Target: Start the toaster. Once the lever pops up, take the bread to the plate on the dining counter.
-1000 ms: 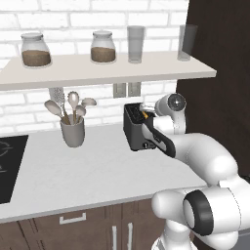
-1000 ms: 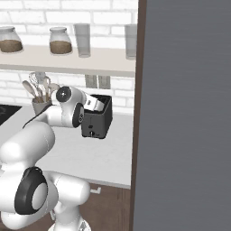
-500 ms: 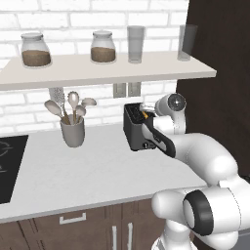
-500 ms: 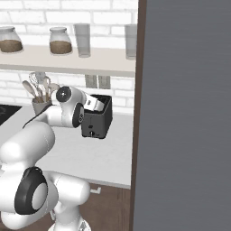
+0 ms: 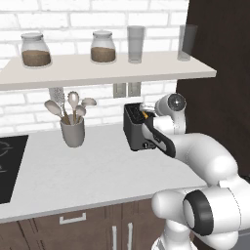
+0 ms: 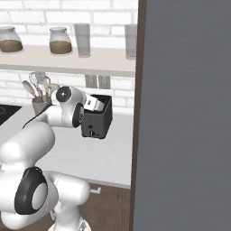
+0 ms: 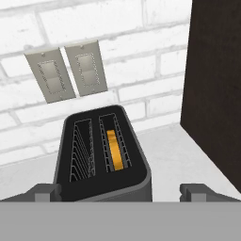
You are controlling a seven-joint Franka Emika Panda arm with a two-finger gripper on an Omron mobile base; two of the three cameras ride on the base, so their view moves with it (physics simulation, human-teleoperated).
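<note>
Hovering position: gripper [image 7: 120,192] poised above the near edge of the toaster [image 7: 101,155], camera looking down into both slots.
Finger state: two dark fingertips [image 7: 43,192] spread wide apart, one at each lower corner of the hand view, nothing between them.
Contact: none visible between fingertips and toaster body.
Toaster location: on the light grey worktop [image 5: 88,171], close to the white brick wall [image 5: 97,14], just beside the dark tall cabinet side [image 5: 219,97].
Toaster in base views: dark box [image 5: 136,128] partly covered by the white forearm in the left base view; front face with small pale knob visible in the right base view [image 6: 95,122].
Bread location: bread [image 7: 114,150] seated low in the right-hand slot as seen from the hand, golden-orange edge showing between the wire guides.
Left-hand slot: wire guides only.
Behind toaster: two pale wall outlet plates [image 7: 66,71] side by side on the brick.
Worktop, left side: grey utensil holder [image 5: 72,132] with spoons and a whisk, well apart from the toaster; black cooktop [image 5: 10,166] at the far left edge.
Shelf above: pale shelf [image 5: 97,71] carrying two lidded jars [image 5: 35,50] with brown contents and two clear glasses [image 5: 135,44].
</note>
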